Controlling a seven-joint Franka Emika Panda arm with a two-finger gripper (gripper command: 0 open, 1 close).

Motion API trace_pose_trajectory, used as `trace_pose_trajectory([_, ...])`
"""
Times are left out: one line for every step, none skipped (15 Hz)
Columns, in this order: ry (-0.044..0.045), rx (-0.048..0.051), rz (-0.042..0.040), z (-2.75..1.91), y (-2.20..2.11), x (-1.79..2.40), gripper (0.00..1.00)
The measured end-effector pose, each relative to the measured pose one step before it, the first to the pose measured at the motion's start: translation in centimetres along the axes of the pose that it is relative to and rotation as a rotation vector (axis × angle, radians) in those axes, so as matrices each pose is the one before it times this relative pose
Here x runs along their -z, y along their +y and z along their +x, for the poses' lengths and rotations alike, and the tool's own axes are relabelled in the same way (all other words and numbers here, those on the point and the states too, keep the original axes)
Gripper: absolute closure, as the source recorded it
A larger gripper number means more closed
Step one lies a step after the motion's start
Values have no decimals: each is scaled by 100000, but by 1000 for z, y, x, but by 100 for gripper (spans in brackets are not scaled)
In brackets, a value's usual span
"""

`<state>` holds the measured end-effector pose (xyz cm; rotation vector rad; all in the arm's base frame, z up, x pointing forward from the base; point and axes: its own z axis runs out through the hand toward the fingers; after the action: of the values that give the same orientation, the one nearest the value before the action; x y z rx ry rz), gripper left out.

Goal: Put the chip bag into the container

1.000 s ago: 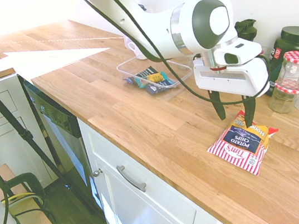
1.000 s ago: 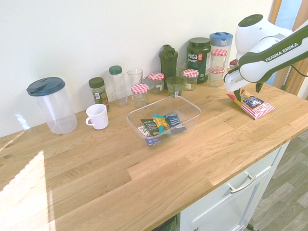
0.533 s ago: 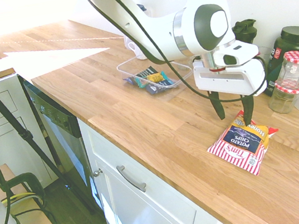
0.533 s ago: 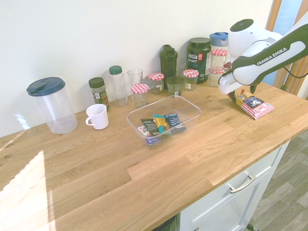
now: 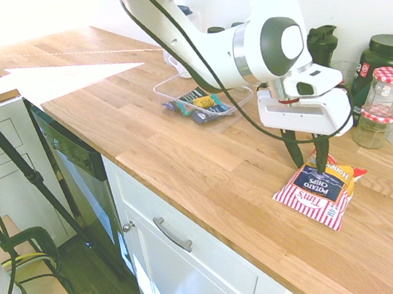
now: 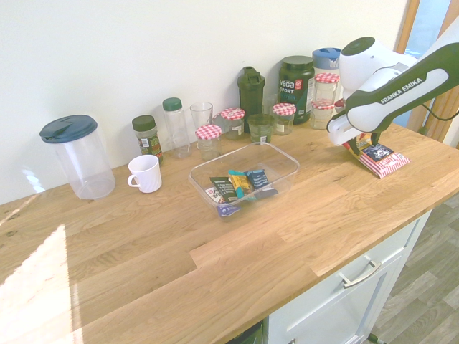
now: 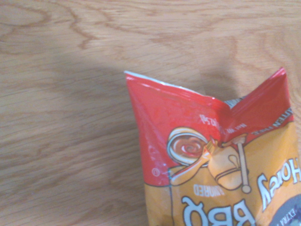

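Partly hidden chip bag (image 5: 320,189) under hand (image 5: 308,163)

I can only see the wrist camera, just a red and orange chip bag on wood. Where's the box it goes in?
Observer: The container is a clear tray further along the counter, well apart from the chip bag.
Operator: Is it empty?
Observer: No, a few small snack packets lie in it.
Operator: Where's the pincer?
Observer: The pincer is down at the bag's orange end.
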<state>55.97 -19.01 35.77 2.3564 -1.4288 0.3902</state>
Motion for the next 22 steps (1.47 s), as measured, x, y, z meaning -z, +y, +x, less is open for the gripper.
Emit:
trace_pose_trajectory([50, -88, -162, 72, -60, -116, 100])
trace_pose_trajectory([-13, -58, -148, 29, -16, -99, 100])
trace_pose_trajectory([-19, -102, -123, 45, 42, -67, 100])
trace_pose_trajectory([-13, -162, -145, 73, 66, -75, 100])
trace_pose_trajectory([-109, -124, -304, 54, 62, -182, 100])
trace_pose_trajectory([-211, 8, -400, -15, 24, -266, 100])
trace_pose_trajectory([-96, 97, -224, -15, -76, -196, 100])
trace_pose_trajectory([137, -9, 20, 91, -120, -38, 100])
trace_pose_trajectory([274, -8, 254, 95, -125, 136, 100])
trace_pose_trajectory([184, 3, 190, 48, -72, 113, 100])
trace_pose_trajectory([136, -47, 143, 52, -25, 90, 100])
trace_pose_trajectory([283, -84, 336, 91, -46, 217, 100])
trace_pose_trajectory([462, -63, 637, 90, -63, 423, 100])
trace_pose_trajectory([812, 41, 1217, 61, -135, 878, 100])
trace_pose_trajectory([1089, 111, 1580, 46, -176, 1353, 100])
trace_pose_trajectory([1093, 308, 1517, -58, -228, 1735, 100])
trace_pose_trajectory([1093, 406, 1512, -196, -298, 2138, 100])
trace_pose_trajectory([939, 441, 1374, -447, -435, 2380, 100])
trace_pose_trajectory([935, 553, 1290, -716, -593, 2562, 100])
trace_pose_trajectory([1275, 985, 1256, -1001, -781, 2672, 100])
trace_pose_trajectory([1797, 1246, 877, -1449, -1099, 2785, 100])
trace_pose_trajectory([1701, 1287, 543, -1571, -1179, 2482, 100])
